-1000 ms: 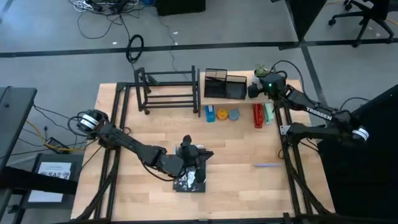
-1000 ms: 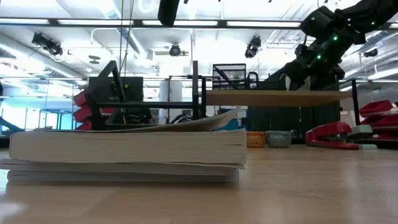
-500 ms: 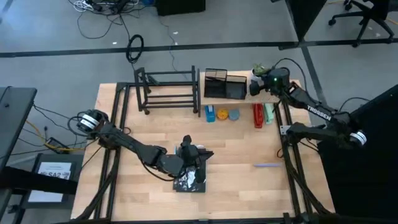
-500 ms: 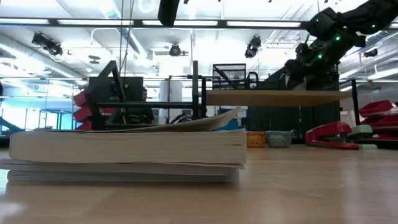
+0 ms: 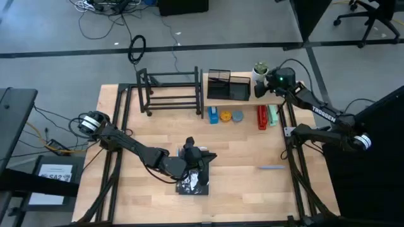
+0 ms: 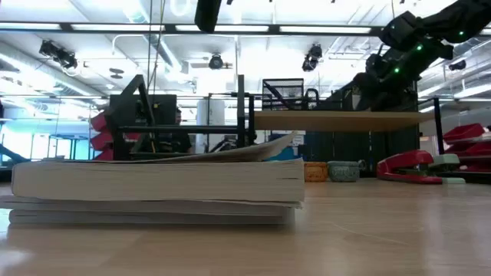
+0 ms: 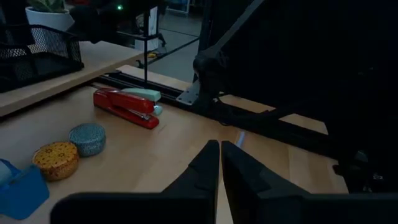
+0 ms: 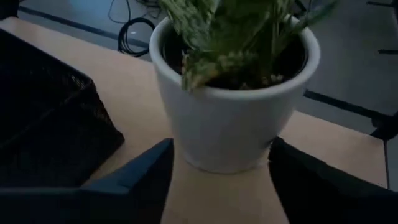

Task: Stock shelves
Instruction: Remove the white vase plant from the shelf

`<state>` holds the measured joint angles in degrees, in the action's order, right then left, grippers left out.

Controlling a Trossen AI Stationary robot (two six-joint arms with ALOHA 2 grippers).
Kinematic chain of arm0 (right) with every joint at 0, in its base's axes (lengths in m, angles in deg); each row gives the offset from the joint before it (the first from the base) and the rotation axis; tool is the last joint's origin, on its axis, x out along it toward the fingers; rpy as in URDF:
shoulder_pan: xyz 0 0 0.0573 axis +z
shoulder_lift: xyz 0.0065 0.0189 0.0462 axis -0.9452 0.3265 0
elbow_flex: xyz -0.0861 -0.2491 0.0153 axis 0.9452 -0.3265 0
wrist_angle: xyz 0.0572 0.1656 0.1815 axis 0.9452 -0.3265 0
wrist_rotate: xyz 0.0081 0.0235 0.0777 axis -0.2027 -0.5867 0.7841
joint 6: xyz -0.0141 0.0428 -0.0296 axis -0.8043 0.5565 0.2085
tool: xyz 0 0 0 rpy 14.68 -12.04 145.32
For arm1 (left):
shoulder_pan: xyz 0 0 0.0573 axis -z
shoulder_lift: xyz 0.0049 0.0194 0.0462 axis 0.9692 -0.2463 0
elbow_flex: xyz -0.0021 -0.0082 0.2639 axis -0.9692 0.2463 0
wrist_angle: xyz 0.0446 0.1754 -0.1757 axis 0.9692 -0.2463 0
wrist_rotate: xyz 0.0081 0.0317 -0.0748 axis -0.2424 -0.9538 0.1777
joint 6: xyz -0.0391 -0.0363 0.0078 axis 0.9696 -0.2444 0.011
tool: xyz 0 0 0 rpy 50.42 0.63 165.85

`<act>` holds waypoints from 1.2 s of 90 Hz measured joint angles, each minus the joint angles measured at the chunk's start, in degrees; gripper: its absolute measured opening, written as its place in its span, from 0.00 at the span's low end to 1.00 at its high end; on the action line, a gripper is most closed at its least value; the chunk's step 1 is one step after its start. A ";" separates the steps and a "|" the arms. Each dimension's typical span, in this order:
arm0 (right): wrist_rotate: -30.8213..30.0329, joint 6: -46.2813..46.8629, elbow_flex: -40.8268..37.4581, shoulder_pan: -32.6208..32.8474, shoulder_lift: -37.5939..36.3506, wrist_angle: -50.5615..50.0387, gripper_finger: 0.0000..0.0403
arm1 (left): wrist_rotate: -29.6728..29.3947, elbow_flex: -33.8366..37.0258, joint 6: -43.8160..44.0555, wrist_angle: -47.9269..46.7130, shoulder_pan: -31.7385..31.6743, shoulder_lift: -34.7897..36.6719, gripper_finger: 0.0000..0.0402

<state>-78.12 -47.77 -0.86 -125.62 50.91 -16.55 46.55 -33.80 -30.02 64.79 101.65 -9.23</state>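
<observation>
On the wooden shelf (image 5: 252,96), a white plant pot (image 8: 233,106) is framed between the right gripper (image 8: 217,180)'s parted fingers, unclamped.

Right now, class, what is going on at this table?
The right claw is open on either side of a small white plant pot standing on the wooden shelf beside a black mesh box. The left claw is shut, low over a stack of books near the table's front.
</observation>
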 joint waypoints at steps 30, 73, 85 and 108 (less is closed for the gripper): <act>0.95 -2.93 0.02 0.52 -0.02 -3.21 0.42 | -0.02 0.00 0.00 -0.02 0.00 0.00 0.00; -2.83 -2.13 -5.27 3.75 -0.24 2.05 0.98 | 0.00 0.00 0.33 1.11 -0.04 0.00 0.00; -4.13 -1.42 -5.59 3.68 0.00 6.12 0.94 | 0.50 0.01 0.37 2.61 -0.04 0.00 0.00; -4.85 0.84 -5.78 3.57 0.13 10.64 0.96 | 0.96 0.00 0.13 3.53 -0.04 0.00 0.00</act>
<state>-82.97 -46.92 -6.65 -122.04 51.04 -5.91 47.52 -33.80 -29.89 68.32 101.61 -9.23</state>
